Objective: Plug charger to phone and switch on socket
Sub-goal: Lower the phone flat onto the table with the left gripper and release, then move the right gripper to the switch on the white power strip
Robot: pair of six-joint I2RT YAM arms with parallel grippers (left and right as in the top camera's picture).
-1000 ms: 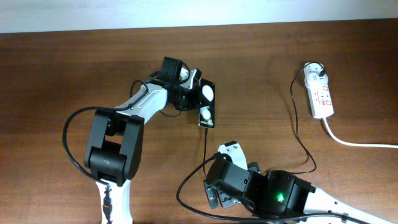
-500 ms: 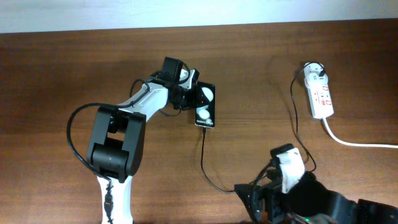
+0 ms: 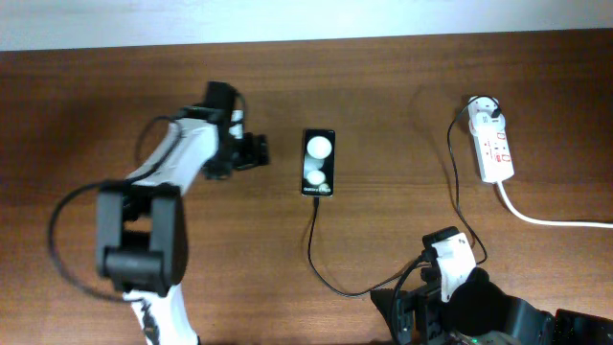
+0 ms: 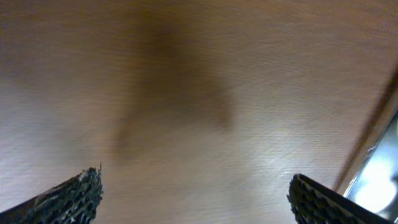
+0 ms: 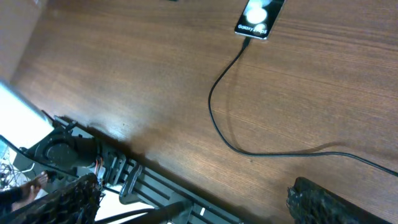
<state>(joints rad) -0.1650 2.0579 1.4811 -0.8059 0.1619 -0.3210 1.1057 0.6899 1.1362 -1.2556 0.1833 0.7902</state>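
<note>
Black phone (image 3: 319, 163) mid-counter, charger (image 3: 312, 244) tip at its near end, looks seated. My left claw (image 3: 259, 151) beside it and right claw (image 5: 196, 196) at near edge, both apart, empty. Socket (image 3: 495, 144) by far-right corner: switch next, I'd say.

Phone (image 3: 319, 163) lies mid-table (image 3: 402, 86). Left gripper (image 3: 255, 151) sits at its 9 o'clock, apart. Socket (image 3: 495, 146) lies well apart at 3 o'clock. Charger (image 3: 310, 244) meets the phone's 6 o'clock edge.
</note>
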